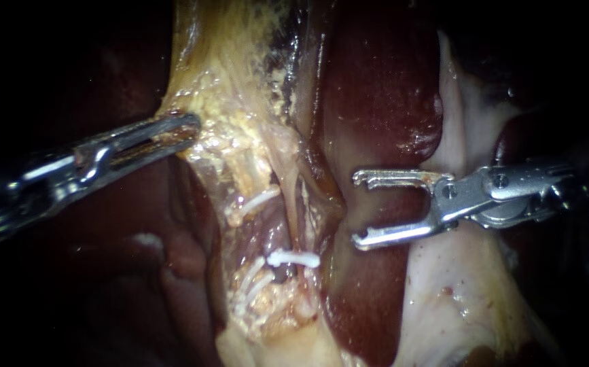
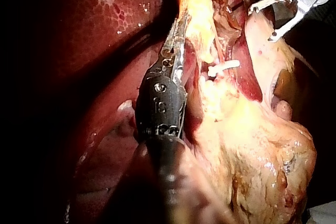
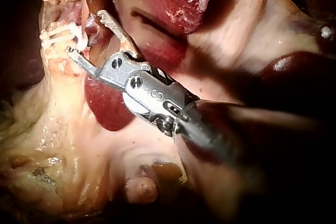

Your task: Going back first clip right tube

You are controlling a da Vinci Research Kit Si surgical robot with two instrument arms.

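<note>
Dark red liver (image 1: 376,95) is filling the background of the endoscope view, with blackness closing in at the edges. I am reaching in from 9 o'clock with my left instrument (image 1: 187,129). Its end effector is clamping the edge of the yellow fatty tissue (image 1: 233,75), which is running from 12 o'clock down through the middle. In the left wrist view its two jaws are lying close together, with that tissue's edge pinched between them.

My right instrument (image 1: 361,208) is coming in from 3 o'clock. Its end effector is standing wide open and holding nothing. The two jaws are pointing toward 9 o'clock, and a strip of liver is showing in the gap between them. It is hovering apart from the clipped area, which is lying toward 8 o'clock of its tips.

The white clip (image 1: 294,259) is sitting crosswise on a pale tube (image 1: 294,221) just under the centre, at about 6 o'clock. A second clip (image 1: 259,201) is lying toward 10 o'clock of it, and a pair of clips (image 1: 252,289) is lying toward 7 o'clock, near it. Pale tissue (image 1: 457,292) is spreading under my right instrument toward 5 o'clock.
</note>
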